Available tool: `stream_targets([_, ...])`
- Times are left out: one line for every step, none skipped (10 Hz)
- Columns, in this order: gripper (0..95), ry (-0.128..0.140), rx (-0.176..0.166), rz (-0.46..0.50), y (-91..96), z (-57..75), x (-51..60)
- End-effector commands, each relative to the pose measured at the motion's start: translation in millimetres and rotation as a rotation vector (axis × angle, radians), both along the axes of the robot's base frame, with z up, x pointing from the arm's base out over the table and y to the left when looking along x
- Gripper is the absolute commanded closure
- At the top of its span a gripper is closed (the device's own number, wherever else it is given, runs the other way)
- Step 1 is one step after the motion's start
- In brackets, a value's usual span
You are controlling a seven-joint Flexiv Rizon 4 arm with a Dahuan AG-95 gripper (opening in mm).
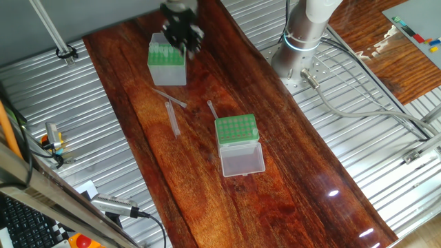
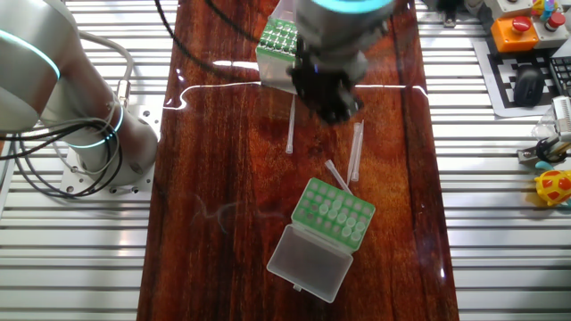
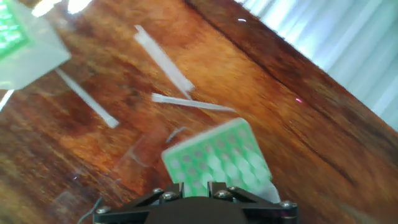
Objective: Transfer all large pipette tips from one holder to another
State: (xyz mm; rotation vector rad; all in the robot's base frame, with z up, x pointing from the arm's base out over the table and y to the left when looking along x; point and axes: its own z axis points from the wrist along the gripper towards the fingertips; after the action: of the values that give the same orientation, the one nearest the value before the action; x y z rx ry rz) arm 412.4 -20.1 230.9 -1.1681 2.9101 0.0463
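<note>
Below, reading from your left to your right across one fixed view:

Tall box: you see a taller translucent box (image 1: 167,65) with whitish walls and a green perforated top insert, standing upright near the far end of the table (image 1: 289,158).

Gripper: the dark gripper (image 1: 183,38) hangs over the tall box's far right corner; it is motion-blurred, and you cannot tell whether its fingers are parted or closed, nor whether they carry anything.

Loose tips: four large pipette tips, thin tapered tubes of pale translucent plastic, lie flat on the wood between the two holders. One tip (image 1: 169,98) lies just in front of the tall box, two more tips lie beside it, and a fourth tip (image 1: 212,109) reaches close to the low rack.

Low rack: you see a low square green rack (image 1: 236,129) with a grid of round holes; its clear plastic lid (image 1: 242,159) is hinged fully open and lies flat on the table.

Table: glossy, reddish-brown wood with visible grain, set on ribbed metal.

Arm base: a grey cylindrical arm base (image 1: 303,34) with a light ring stands at the right.
</note>
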Motion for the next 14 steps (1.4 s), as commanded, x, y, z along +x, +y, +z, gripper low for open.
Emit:
stream_targets([95.0, 0.02, -0.029, 0.021, 23.2, -4.5, -2.7])
stream_targets([76.0, 0.026, -0.017, 0.012, 23.2, -4.5, -2.7])
stream_targets([76.0, 0.03, -0.009, -0.04, 56.7, -11.6, -3.6])
stream_targets([76.0, 0.03, -0.018, -0.1, 103.7, -18.6, -6.3])
stream_targets([76.0, 0.031, -0.03, -0.145, 133.6, -22.7, -9.9])
stream_targets([76.0, 0.023, -0.044, -0.19, 157.0, -28.1, -14.4])
stream_targets([76.0, 0.015, -0.046, -0.201, 153.7, -27.1, -13.7])
stream_targets([76.0, 0.016, -0.056, -0.157, 134.7, -21.5, -10.1])
stream_targets([76.0, 0.022, -0.055, -0.121, 134.7, -21.5, -10.1])
stream_targets([76.0, 0.028, -0.05, -0.024, 134.7, -21.5, -10.1])
stream_targets([76.0, 0.024, -0.045, 0.027, 134.7, -21.5, -10.1])
stream_targets([76.0, 0.025, -0.009, 0.028, 134.7, -21.5, -10.1])
stream_targets([76.0, 0.025, 0.011, 0.021, 134.7, -21.5, -10.1])
stream_targets([76.0, 0.026, 0.002, -0.012, 147.0, -22.1, -16.3])
